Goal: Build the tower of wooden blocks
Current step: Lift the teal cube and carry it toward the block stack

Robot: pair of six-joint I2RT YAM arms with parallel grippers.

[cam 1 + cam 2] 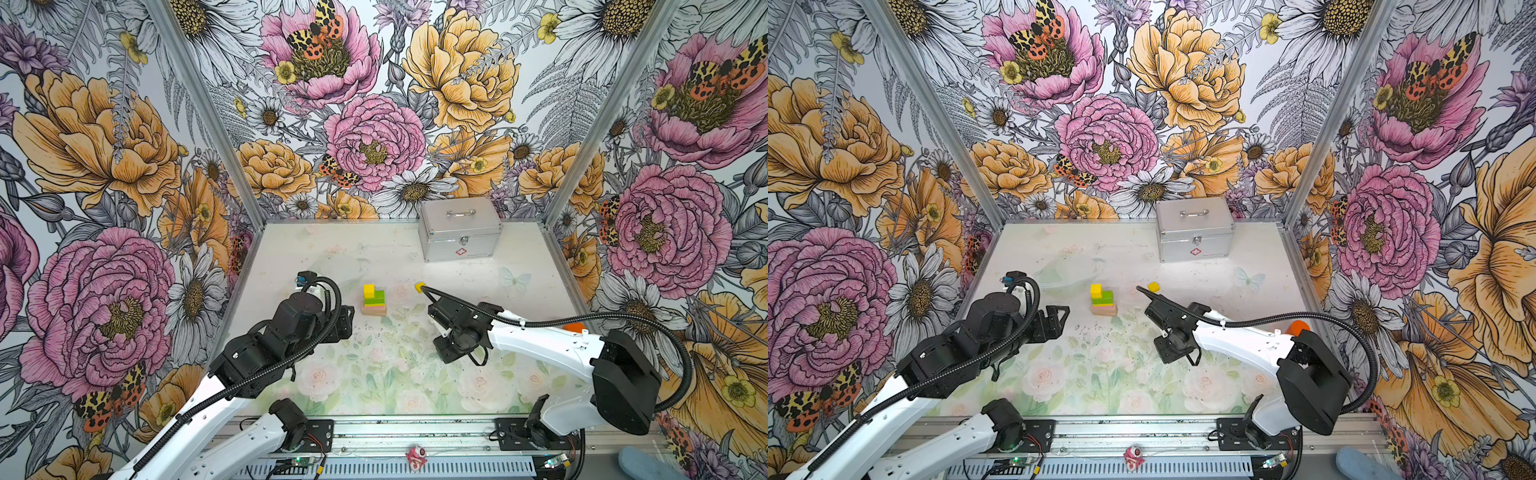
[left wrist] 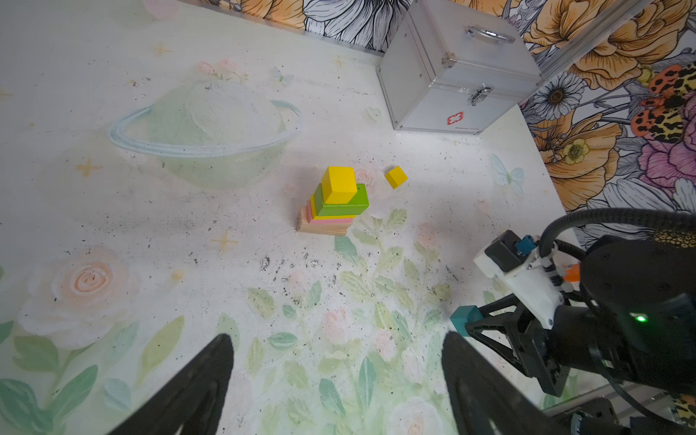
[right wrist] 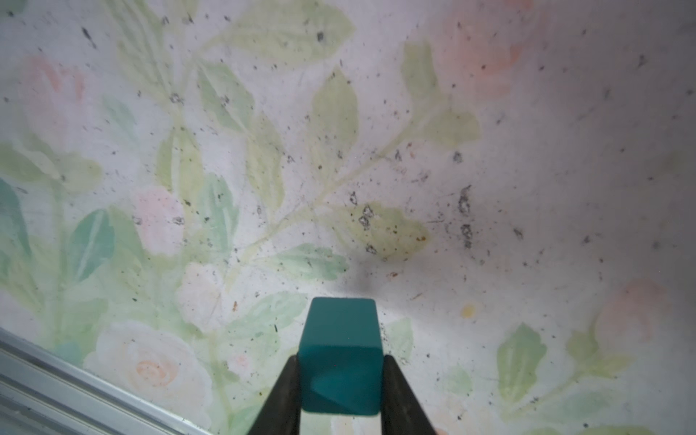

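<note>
- Tower (image 1: pixel 373 301) stands upright on the bench (image 1: pixel 519 257), about mid-width, between the two arms in both top views.
- Layers bottom to top, clearest from the left wrist: tan base (image 2: pixel 322 228), pink slab (image 2: pixel 335 222), yellow slab (image 2: pixel 335 217), green bar (image 2: pixel 348 205), yellow cube (image 2: pixel 339 184) on top.
- In the top views the yellow cube sits on the left end of the green bar. The bar's right end is bare.
- Number of tan bars in the base: cannot tell.
- The green bar sticks out a little past the slabs below at its right end. The stack looks straight, not leaning.
- Loose yellow cube (image 1: pixel 1153 286) lies on the bench to the right of the tower and slightly behind it, near but apart, turned at an angle to the stack.
- Right tool (image 3: pixel 341 357) is narrow and clamped on the teal cube (image 3: pixel 341 339), with one black finger (image 3: pixel 282 388) against each side face.
- The teal cube is not on the stack. It is at the tool tip to the front-right of the tower and apart from it, also seen from the left wrist as the teal cube (image 2: pixel 461 318).
- Its shadow falls on the bench apart from the cube, so it looks lifted off the surface.
- In the top views the teal cube is hidden under the right arm's wrist.
- Left tool (image 1: pixel 1061 323) is wide with nothing between its fingers. It sits left of the tower, pointing toward it, near but not touching.
- Metal case (image 1: pixel 459 229) is closed with its handle on top, at the back wall right of centre, well apart from the blocks.
</note>
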